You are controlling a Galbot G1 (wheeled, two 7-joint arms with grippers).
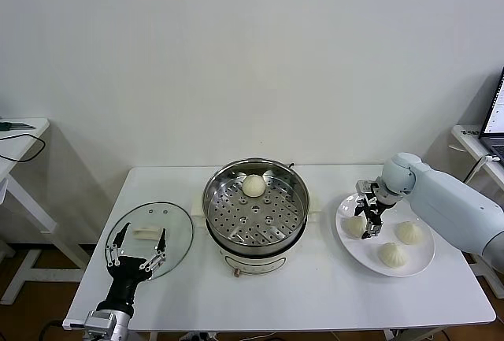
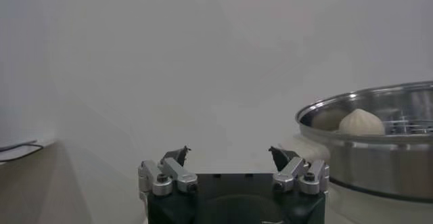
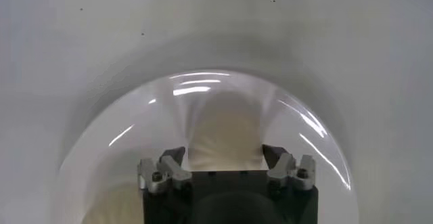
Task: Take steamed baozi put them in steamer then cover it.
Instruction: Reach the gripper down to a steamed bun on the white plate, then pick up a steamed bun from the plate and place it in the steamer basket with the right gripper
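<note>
The steamer (image 1: 256, 236) stands mid-table with one baozi (image 1: 253, 185) on its perforated tray, at the far side. Three more baozi lie on the white plate (image 1: 425, 261) at the right: one at the plate's left (image 1: 353, 227), one at its right (image 1: 409, 232), one at its front (image 1: 391, 254). My right gripper (image 1: 370, 223) is down over the left one. In the right wrist view (image 3: 224, 155) its open jaws straddle that baozi (image 3: 224, 132). My left gripper (image 1: 138, 248) is open and empty over the glass lid (image 1: 179, 227).
The glass lid with its white handle (image 1: 146, 233) lies flat on the table left of the steamer. In the left wrist view my left gripper (image 2: 230, 154) faces the wall, with the steamer (image 2: 379, 161) and its baozi (image 2: 362, 122) off to the right. Side tables stand far left and far right.
</note>
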